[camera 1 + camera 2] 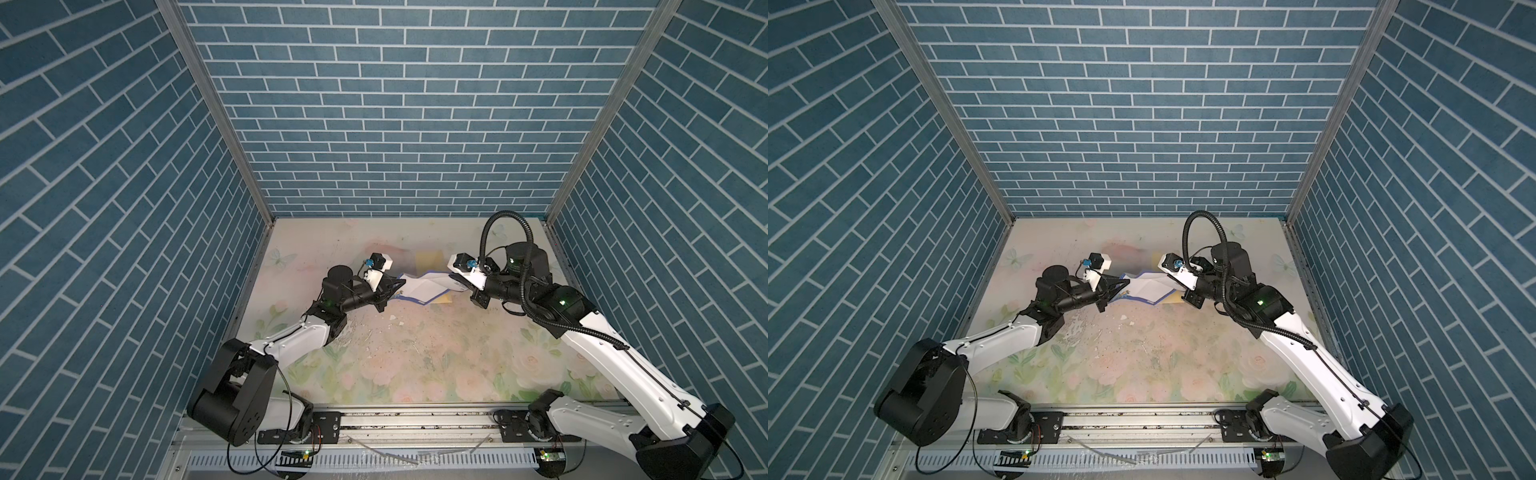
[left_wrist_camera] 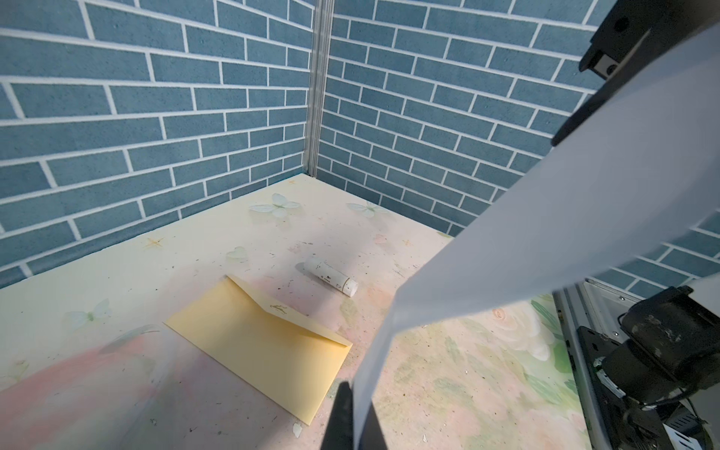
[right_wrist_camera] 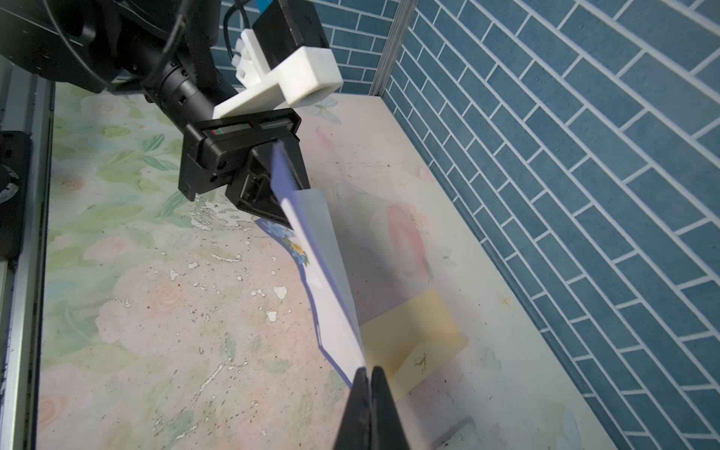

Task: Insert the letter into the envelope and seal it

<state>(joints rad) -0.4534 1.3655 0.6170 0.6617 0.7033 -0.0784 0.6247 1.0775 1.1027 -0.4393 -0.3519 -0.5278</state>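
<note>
White lined paper with a dark blue border, the letter (image 3: 331,296), is pinched at one end by the pressed-together jaws of my right gripper (image 3: 368,389). Its opposite end is clamped the same way by the left gripper (image 3: 278,171). The creased sheet hangs between them, off the floral-printed surface (image 1: 415,353). Both holds look thin, right at the paper's edge. If I draw the arms apart it could tear along a crease; if I bring them together it could buckle and slip out. Below and a little behind lies the long yellow-tan paper envelope (image 2: 265,343), flat near the middle of the back edge, its pointed flap apparently folded down. With both grippers occupied, I judge nothing can lift that flap, and the letter looks wider than the envelope. Lowering carelessly might also shove the envelope, or nudge the small white glue stick tube (image 2: 331,277) just beyond it toward a back corner.
</note>
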